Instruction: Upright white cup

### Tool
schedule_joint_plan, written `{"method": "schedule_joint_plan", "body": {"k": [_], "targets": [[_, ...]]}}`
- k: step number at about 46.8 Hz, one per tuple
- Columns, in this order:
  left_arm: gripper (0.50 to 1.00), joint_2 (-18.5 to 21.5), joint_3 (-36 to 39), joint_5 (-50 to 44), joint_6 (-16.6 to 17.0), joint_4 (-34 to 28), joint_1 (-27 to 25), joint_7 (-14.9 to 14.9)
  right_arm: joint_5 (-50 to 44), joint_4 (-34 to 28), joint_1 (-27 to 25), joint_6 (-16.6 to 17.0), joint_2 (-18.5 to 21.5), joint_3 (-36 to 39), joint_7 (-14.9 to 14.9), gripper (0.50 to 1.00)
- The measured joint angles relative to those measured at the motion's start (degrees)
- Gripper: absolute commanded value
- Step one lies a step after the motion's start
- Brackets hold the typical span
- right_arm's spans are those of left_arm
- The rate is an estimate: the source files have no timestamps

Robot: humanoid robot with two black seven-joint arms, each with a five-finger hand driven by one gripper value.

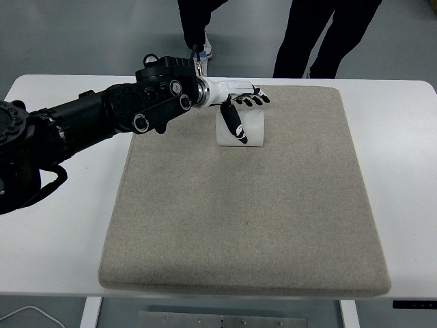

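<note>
The white cup [255, 132] lies on its side at the far middle of the beige mat [239, 219]. My left hand [247, 116] reaches in from the left and straddles the cup. Its fingers [255, 100] are spread along the cup's far top edge. The black thumb [236, 124] hangs down over the cup's near face. I cannot tell whether the fingers press on the cup. The cup rests on the mat. My right arm is out of view.
The mat covers most of the white table [61, 225]. My bulky black left forearm [102, 113] crosses the table's far left. Two people's legs [321, 34] stand just beyond the far edge.
</note>
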Motion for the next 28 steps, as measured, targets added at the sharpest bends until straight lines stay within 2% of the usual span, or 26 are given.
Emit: {"method": "schedule_joint_plan", "body": {"k": [14, 20, 28], "targets": [[0.973, 0.00, 1.66, 0.03, 0.21, 0.01, -0.08, -0.17, 0.00, 0.00, 0.00, 0.00, 0.00, 0.00, 0.00, 0.930], [0.945, 0.00, 1.67, 0.07, 0.43, 0.07, -0.08, -0.49, 0.00, 0.01, -0.07, 0.00, 0.00, 0.00, 0.00, 0.930], [0.943, 0.00, 1.73, 1.40, 0.49, 0.09, -0.01, -0.68, 0.00, 0.00, 0.00, 0.00, 0.00, 0.00, 0.00, 0.930]]}}
